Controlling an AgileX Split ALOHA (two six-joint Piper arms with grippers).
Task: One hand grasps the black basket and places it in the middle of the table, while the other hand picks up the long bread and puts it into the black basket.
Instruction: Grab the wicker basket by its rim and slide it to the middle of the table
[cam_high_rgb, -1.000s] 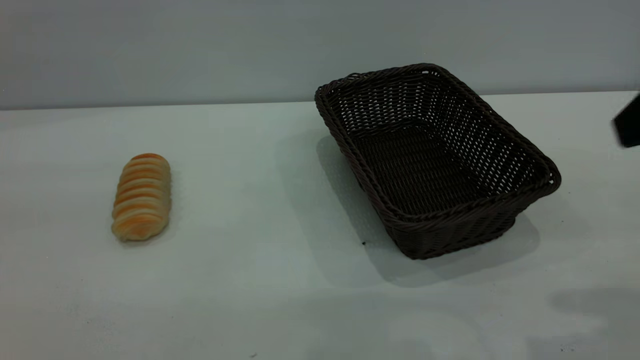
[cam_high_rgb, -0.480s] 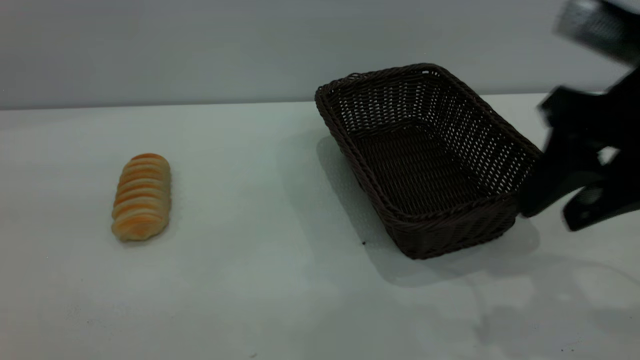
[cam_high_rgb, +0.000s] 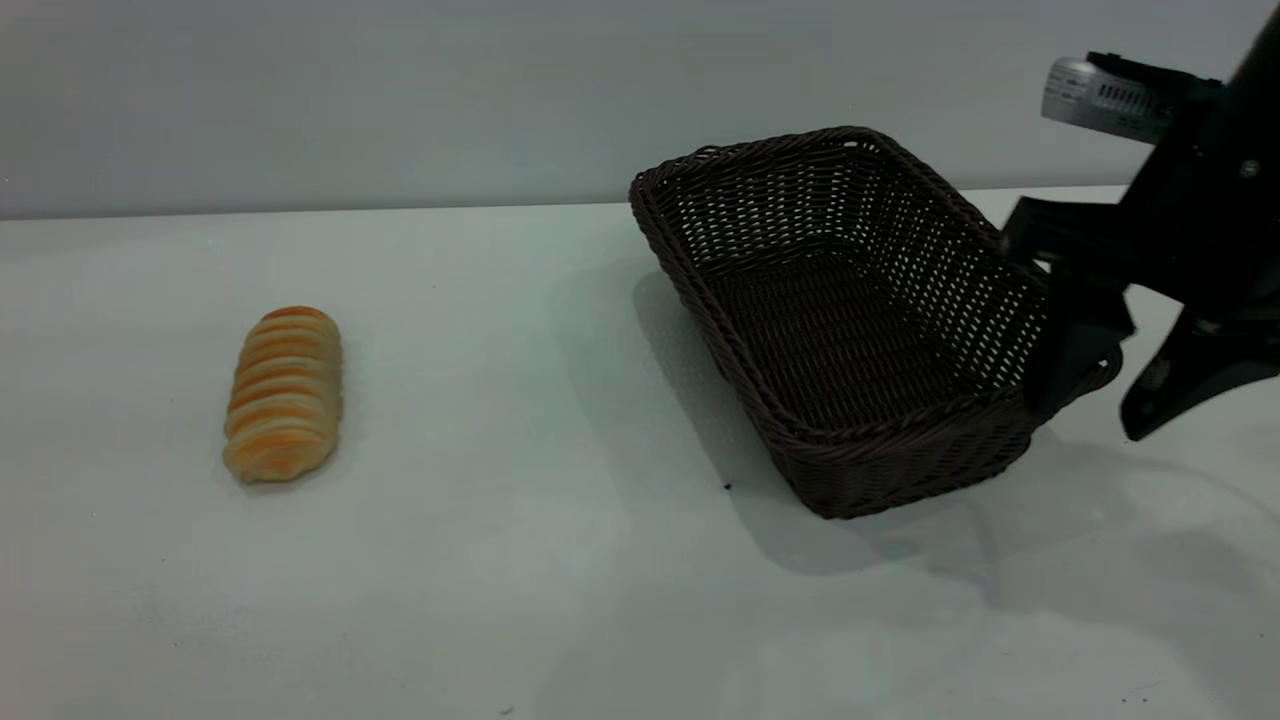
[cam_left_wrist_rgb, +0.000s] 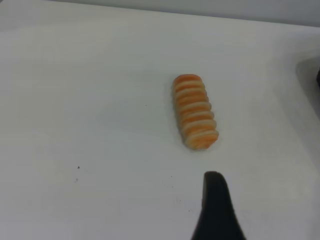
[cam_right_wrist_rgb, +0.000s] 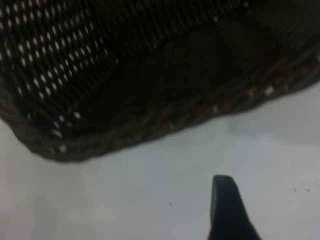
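Observation:
The black basket (cam_high_rgb: 860, 330) stands empty on the table (cam_high_rgb: 520, 560), right of the middle. It fills the far part of the right wrist view (cam_right_wrist_rgb: 150, 75). My right gripper (cam_high_rgb: 1085, 420) is open and empty. It hangs at the basket's near right corner, one finger (cam_high_rgb: 1070, 350) in front of the rim and the other out over the table. The long bread (cam_high_rgb: 284, 393) lies at the left of the table. It also shows in the left wrist view (cam_left_wrist_rgb: 195, 111), beyond the one visible finger (cam_left_wrist_rgb: 215, 205) of my left gripper, which is open and empty.
A plain grey wall runs behind the table's far edge. Bare tabletop lies between the bread and the basket and along the front. A few dark specks (cam_high_rgb: 727, 486) mark the surface.
My right arm has come in from the right edge to the basket's near right corner. The basket and the bread have not moved.

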